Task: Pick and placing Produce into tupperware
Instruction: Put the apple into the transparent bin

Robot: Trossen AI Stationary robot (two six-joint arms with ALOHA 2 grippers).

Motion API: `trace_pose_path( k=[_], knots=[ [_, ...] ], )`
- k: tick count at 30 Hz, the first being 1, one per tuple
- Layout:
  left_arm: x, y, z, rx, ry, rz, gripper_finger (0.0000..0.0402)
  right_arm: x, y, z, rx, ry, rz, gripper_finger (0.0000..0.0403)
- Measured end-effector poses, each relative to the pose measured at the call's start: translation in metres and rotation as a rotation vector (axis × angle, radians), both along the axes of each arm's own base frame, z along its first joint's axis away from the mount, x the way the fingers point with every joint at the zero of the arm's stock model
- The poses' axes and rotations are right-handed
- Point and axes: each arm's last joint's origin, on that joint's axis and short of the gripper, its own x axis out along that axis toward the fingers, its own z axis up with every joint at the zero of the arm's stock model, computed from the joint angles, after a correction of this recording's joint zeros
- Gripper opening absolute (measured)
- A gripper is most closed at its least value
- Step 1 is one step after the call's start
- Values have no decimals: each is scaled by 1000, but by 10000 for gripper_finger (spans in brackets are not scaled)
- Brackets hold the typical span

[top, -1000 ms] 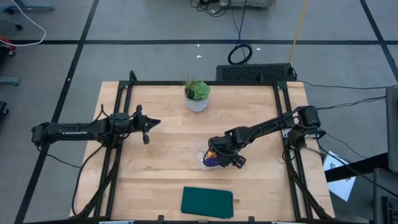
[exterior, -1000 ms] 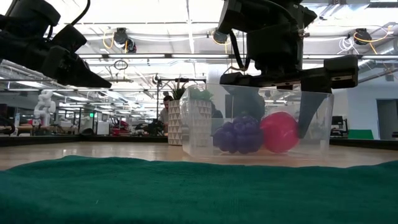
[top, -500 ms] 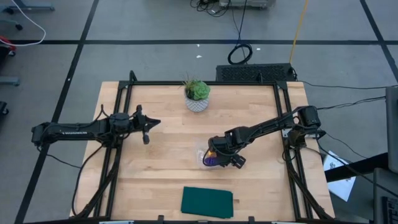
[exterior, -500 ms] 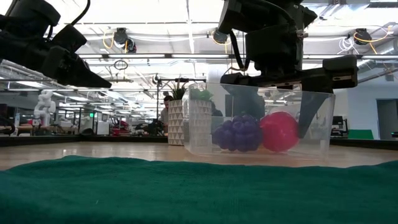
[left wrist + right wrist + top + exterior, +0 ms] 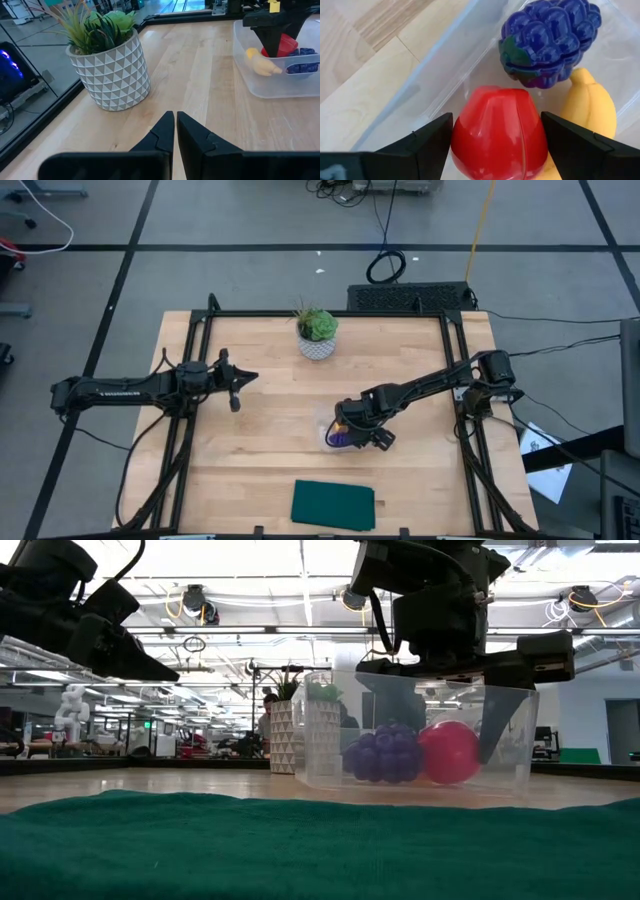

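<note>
Right gripper [image 5: 495, 145] over the clear container [image 5: 510, 740] at mid-table, fingers spread wide on either side of the red fruit [image 5: 496, 132] without clamping it. Purple grapes [image 5: 547, 40] and banana [image 5: 587, 107] lie beside the fruit inside the container. Compared with a second ago, the scene is almost unchanged. Left gripper [image 5: 175, 131], fingers together and empty, waits at the table's left, facing the potted plant [image 5: 107, 62].

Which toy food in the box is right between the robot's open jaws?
The red fruit. It sits between the right gripper's open jaws, while the purple grapes and yellow banana lie farther off in the clear box.
</note>
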Motion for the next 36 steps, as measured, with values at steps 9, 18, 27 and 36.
trace_pose_path(
  k=[9, 18, 27, 36],
  knots=[
    [0, 0, 0, -5, -1, 1, 26, 5, 0, 7, -16, -16, -27, 292],
    [0, 0, -1, -7, 5, 1, 26, 5, 0, 7, -22, -3, -36, 324],
    [0, 0, -1, -9, 5, 3, 26, 5, -1, 9, -51, -6, -49, 324],
    [0, 0, -1, -9, 4, 2, 26, 10, 1, 23, -103, -10, -63, 324]
  ],
)
